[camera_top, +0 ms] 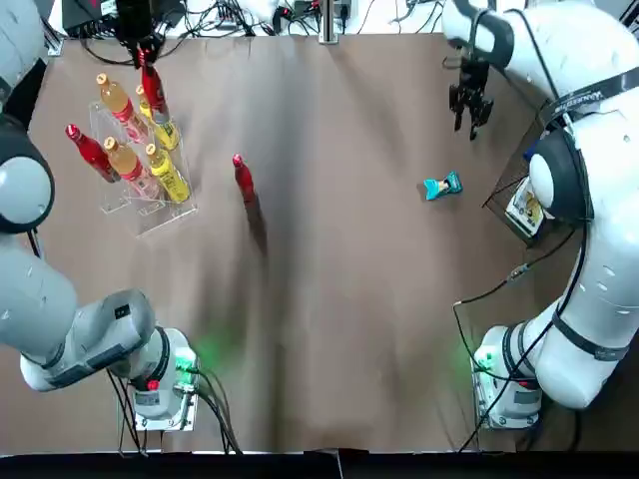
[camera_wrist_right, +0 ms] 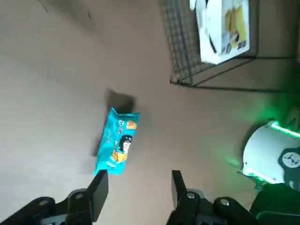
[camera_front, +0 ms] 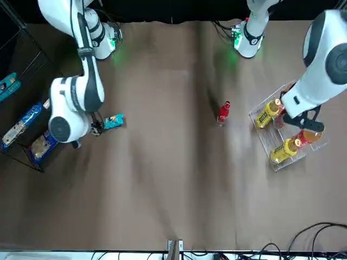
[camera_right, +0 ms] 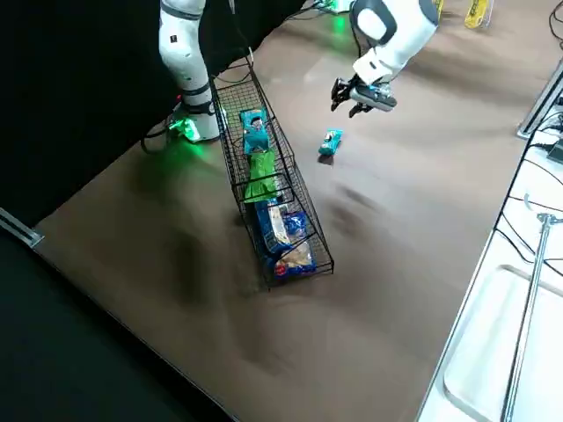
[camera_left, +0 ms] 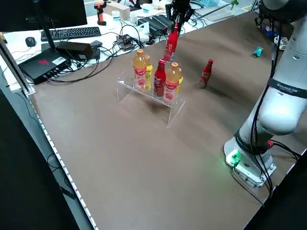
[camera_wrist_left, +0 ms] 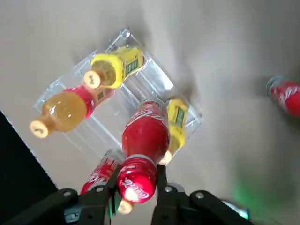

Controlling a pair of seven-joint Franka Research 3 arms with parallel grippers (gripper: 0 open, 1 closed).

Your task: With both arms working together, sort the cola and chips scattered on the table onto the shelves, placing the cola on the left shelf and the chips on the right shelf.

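My left gripper is shut on a red cola bottle by its neck, hanging over the far end of the clear left shelf. A second cola stands on that shelf among amber and yellow bottles. A third cola stands upright on the table to the shelf's right. One teal chips packet lies on the table. My right gripper hovers open above and beyond it, holding nothing. The black wire right shelf holds a teal and a green chips packet.
Blue and white boxes fill the near end of the wire rack. Cables, a keyboard and other gear lie past the table's far edge. Brown tabletop stretches between the two shelves.
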